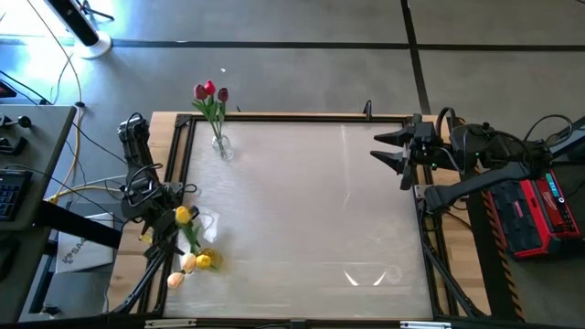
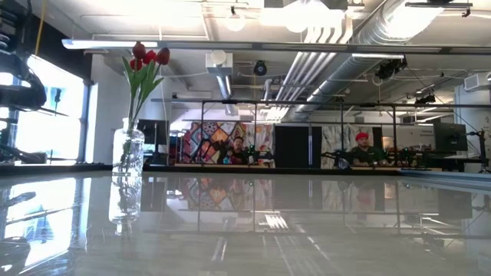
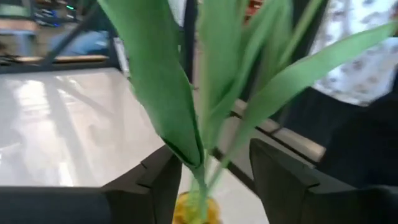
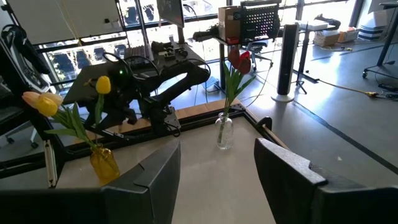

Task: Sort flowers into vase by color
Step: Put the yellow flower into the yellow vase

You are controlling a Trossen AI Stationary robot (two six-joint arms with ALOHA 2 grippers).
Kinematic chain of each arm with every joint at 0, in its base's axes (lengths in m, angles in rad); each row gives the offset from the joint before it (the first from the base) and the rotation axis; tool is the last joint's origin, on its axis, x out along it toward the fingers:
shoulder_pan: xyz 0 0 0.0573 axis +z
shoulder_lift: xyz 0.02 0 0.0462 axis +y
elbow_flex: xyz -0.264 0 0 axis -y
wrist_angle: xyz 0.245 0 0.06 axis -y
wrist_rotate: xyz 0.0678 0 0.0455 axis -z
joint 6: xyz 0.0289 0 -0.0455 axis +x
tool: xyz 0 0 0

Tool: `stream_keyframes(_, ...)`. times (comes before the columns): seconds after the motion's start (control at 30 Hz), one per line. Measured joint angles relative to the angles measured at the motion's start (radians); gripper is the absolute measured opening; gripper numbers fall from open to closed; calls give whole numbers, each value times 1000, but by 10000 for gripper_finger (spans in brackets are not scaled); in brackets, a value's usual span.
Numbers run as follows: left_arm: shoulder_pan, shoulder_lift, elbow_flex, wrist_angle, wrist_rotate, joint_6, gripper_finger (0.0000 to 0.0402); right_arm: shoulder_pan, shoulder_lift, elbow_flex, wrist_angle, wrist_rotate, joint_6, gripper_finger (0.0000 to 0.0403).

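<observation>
At about eight o'clock on the table (image 1: 302,219), the left hand (image 3: 214,177) has its fingers apart around the green stems of the yellow flowers (image 1: 183,216), which stand in a yellow vase (image 4: 104,163). If the hand lifts away crookedly, a finger could snag a leaf and tip that vase. The red flowers (image 1: 209,91) sit in a clear vase (image 1: 221,147) at eleven o'clock. The right hand (image 1: 395,155) waits spread at two o'clock. No writing is readable.

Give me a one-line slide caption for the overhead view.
Left gripper beside the yellow flowers; red flowers stand in the clear vase; right gripper waits open.
</observation>
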Motion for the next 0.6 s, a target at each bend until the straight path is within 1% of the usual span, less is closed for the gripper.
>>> stream_keyframes(0.1, 0, 0, 28, -22, 50, -37, 190, 0, 0, 0, 0, 0, 0, 195)
stream_keyframes(0.33, 0, 1, 96, -35, 93, -49, 218, 0, 0, 0, 0, 0, 0, 195)
stream_keyframes(0.6, 0, 2, 164, -34, 184, -52, 230, 0, 0, 0, 0, 0, 0, 195)
